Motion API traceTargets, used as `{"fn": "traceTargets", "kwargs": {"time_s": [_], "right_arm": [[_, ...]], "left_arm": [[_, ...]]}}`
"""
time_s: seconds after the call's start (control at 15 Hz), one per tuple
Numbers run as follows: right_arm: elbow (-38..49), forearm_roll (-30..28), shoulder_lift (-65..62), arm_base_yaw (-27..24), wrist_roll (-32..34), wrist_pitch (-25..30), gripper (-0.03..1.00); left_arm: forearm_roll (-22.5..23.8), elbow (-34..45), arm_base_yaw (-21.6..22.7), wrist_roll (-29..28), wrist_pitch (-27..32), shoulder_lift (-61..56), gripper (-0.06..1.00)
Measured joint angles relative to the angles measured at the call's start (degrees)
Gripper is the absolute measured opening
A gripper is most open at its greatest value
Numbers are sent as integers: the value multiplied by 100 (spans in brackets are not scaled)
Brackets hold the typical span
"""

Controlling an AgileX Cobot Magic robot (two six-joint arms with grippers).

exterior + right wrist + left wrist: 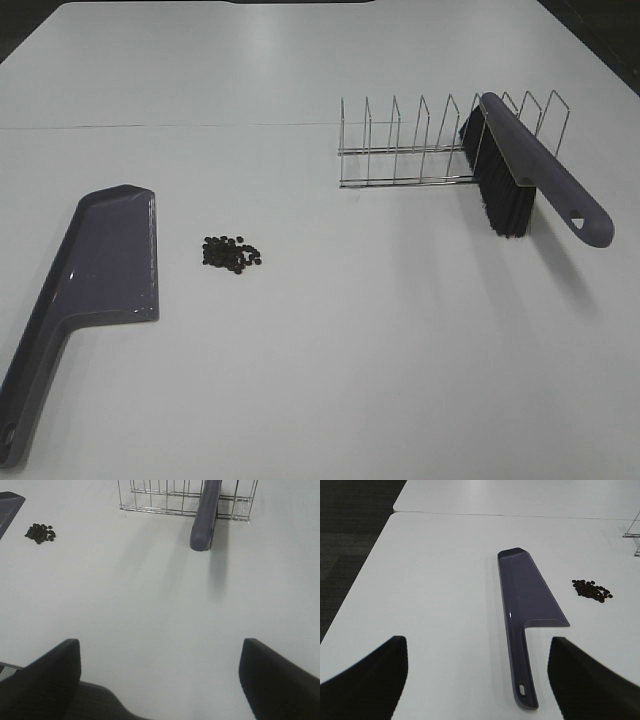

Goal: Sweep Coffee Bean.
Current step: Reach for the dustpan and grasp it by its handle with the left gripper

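Observation:
The coffee beans lie in a small dark cluster on the white table, just right of the purple dustpan, which lies flat. The purple brush with black bristles rests tilted in a wire rack at the back right, its handle pointing forward. No gripper shows in the high view. In the left wrist view my left gripper is open and empty, hovering behind the dustpan's handle, with the beans beyond. My right gripper is open and empty, well short of the brush handle.
The table's near edge and dark floor show under my right gripper. The table's left edge and dark carpet lie beside the dustpan. A seam crosses the table at the back.

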Motion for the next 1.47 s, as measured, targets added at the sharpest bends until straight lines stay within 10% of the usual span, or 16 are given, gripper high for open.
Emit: {"fn": "traceTargets", "kwargs": {"time_s": [0.27, 0.53, 1.47], "right_arm": [[0, 0, 0, 0, 0, 0, 76], [0, 0, 0, 0, 0, 0, 76], [0, -6, 0, 0, 0, 0, 76]], "left_arm": [[0, 0, 0, 0, 0, 0, 74], [-52, 0, 0, 0, 0, 0, 98], [-252, 0, 0, 0, 0, 0, 99]]}}
